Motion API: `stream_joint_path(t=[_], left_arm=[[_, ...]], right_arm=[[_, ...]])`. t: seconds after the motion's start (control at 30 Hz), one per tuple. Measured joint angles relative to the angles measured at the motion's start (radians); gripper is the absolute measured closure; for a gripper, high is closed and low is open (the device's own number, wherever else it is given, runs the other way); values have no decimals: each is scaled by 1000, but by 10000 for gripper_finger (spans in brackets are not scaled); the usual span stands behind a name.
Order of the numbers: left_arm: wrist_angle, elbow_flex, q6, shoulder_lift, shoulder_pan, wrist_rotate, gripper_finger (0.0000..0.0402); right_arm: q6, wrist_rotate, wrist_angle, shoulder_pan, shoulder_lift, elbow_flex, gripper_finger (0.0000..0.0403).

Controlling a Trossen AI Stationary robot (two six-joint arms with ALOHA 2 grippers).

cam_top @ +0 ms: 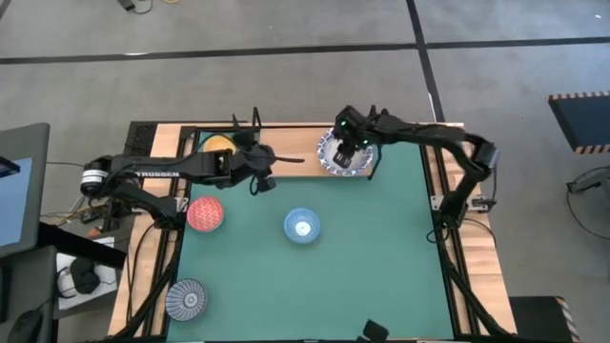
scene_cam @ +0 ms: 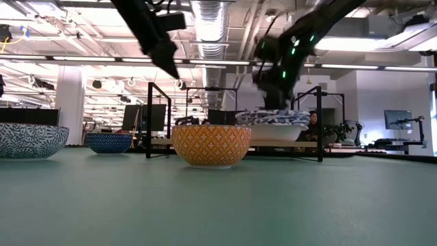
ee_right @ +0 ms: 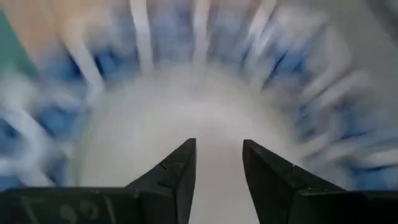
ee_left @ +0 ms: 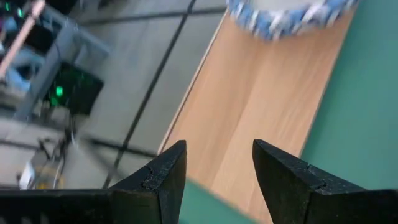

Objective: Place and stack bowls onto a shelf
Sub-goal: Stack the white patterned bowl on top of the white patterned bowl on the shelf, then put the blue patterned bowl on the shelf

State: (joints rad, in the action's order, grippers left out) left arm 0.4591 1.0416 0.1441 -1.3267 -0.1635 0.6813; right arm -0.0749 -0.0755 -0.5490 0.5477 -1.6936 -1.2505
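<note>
The shelf [cam_top: 291, 152], a light-wood board in a black wire frame, stands along the table's far edge. Stacked white bowls with blue lattice rims [cam_top: 345, 157] sit on its right part, seen from the side as a low stack [scene_cam: 273, 124]. An orange-yellow bowl [cam_top: 219, 145] is on the green mat, left of the shelf, partly hidden by my left arm. My right gripper [ee_right: 219, 158] is open, pointing down into the top white bowl [ee_right: 186, 112], nothing between its fingers. My left gripper [ee_left: 219, 168] is open over the bare board [ee_left: 261, 106] at mid-shelf, clear of the bowls.
On the green mat [cam_top: 381, 248] also stand a red bowl [cam_top: 205, 213], a light blue bowl [cam_top: 302, 226] and a grey-blue ribbed bowl [cam_top: 186, 299] near the left front corner. The mat's right half is bare. Black frame posts [scene_cam: 148, 119] rise at the shelf's ends.
</note>
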Motion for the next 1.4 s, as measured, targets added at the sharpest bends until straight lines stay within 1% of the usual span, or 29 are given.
stream_joint_path(t=[0.13, 0.23, 0.3, 0.47, 0.6, 0.67, 0.7, 0.77, 0.83, 0.93, 1.0, 1.03, 1.1, 1.17, 1.3, 1.4], left_arm=[[167, 0, -92, 64, 0, 15, 229], [274, 0, -177, 132, 0, 15, 229], [341, 0, -248, 185, 3, 13, 229], [451, 0, -390, 278, 51, 1, 229], [473, 0, -427, 295, 118, -20, 229], [443, -14, -429, 295, 153, -12, 229], [413, -33, -424, 295, 168, -7, 229], [283, -90, -372, 294, 188, -21, 229], [122, -164, -296, 293, 195, -109, 229], [-156, -270, -216, 270, 183, -294, 229], [-284, -314, -197, 240, 170, -390, 229], [-326, -321, -193, 219, 165, -415, 229], [-375, -323, -189, 171, 158, -432, 229], [-377, -321, -182, 121, 152, -434, 229], [-421, -319, -166, 42, 138, -434, 229], [-445, -318, -166, 19, 128, -432, 229]], right_arm=[[-4, 11, 36, -20, 116, -3, 246], [-11, 50, 70, -38, 169, -3, 241], [-5, 58, 87, -51, 201, -3, 236], [32, 58, 116, -112, 217, -3, 228], [34, 76, 208, -183, 208, 67, 228], [63, 89, 262, -231, 187, 111, 229], [73, 93, 263, -251, 180, 130, 231], [91, 95, 276, -302, 177, 154, 233], [104, 93, 327, -355, 182, 173, 236], [134, 48, 320, -435, 183, 181, 239], [150, -2, 321, -486, 189, 181, 239], [155, -29, 322, -508, 192, 179, 239], [180, -83, 300, -547, 199, 179, 239], [219, -112, 276, -581, 201, 180, 239], [285, -114, 291, -625, 200, 181, 239], [307, -126, 373, -648, 201, 207, 239]])
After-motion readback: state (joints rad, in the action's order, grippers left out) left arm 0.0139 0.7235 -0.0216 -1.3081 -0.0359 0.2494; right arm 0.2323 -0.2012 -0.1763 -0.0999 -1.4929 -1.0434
